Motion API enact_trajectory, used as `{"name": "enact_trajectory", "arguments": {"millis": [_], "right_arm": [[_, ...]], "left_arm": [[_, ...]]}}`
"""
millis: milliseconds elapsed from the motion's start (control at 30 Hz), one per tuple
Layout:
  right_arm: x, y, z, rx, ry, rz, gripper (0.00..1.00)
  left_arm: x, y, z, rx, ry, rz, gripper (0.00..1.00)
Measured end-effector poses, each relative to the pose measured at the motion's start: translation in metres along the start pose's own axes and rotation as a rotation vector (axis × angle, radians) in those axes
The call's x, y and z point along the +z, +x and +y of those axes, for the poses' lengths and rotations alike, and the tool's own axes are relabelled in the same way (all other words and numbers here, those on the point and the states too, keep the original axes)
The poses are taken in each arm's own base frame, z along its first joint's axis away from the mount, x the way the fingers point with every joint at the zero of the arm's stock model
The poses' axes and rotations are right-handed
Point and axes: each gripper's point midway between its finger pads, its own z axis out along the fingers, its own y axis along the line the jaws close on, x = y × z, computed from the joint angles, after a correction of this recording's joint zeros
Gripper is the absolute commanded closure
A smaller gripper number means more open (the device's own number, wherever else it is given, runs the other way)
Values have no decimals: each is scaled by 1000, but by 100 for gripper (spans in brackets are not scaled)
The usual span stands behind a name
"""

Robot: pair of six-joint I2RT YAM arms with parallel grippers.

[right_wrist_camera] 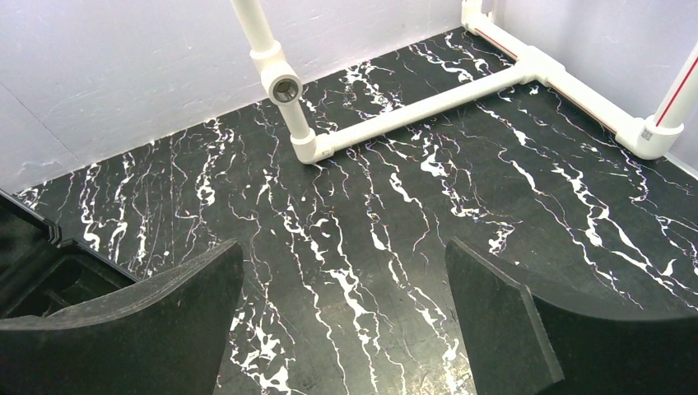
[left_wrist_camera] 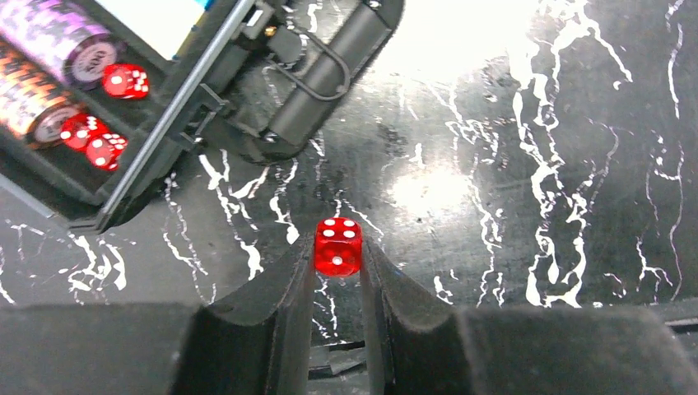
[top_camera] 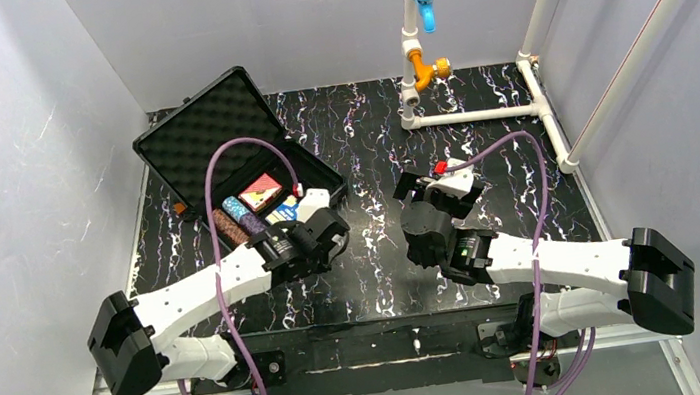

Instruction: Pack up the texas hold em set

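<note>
The black case [top_camera: 182, 158] stands open at the back left, its egg-crate foam lid tilted back. Inside lie a red card box [top_camera: 261, 190], a blue card box [top_camera: 288, 210] and chip stacks [top_camera: 238, 221]. In the left wrist view the purple stack [left_wrist_camera: 58, 41], the brown stack [left_wrist_camera: 25, 103] and three red dice [left_wrist_camera: 105, 151] lie in the case [left_wrist_camera: 247, 90]. My left gripper [left_wrist_camera: 337, 257] is shut on one red die [left_wrist_camera: 337, 245] just off the case's front edge, well above the mat. My right gripper [right_wrist_camera: 346, 317] is open and empty over the mat.
The white pipe frame [top_camera: 477, 114] with blue and orange fittings stands at the back right and shows in the right wrist view [right_wrist_camera: 411, 115]. The case's carry handle [left_wrist_camera: 317, 78] juts toward the left gripper [top_camera: 335, 230]. Grey walls close three sides. The right gripper [top_camera: 416, 191] sits mid-table.
</note>
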Motion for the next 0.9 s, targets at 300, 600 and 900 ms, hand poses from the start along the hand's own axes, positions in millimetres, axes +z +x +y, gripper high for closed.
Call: {"name": "enact_trajectory", "arguments": {"millis": [300,600,900], "right_arm": [[0,0,0,2,-2,0,0],[-1,1,0,-2,-3,2,0],[-1,2,0,-10,-3,3,0]], "left_arm": [[-6,-9,47,-130,-113,-8,100],[-1,-12,91,-271,-220,26,100],[13,-10,110,-336,-272,80,100]]}}
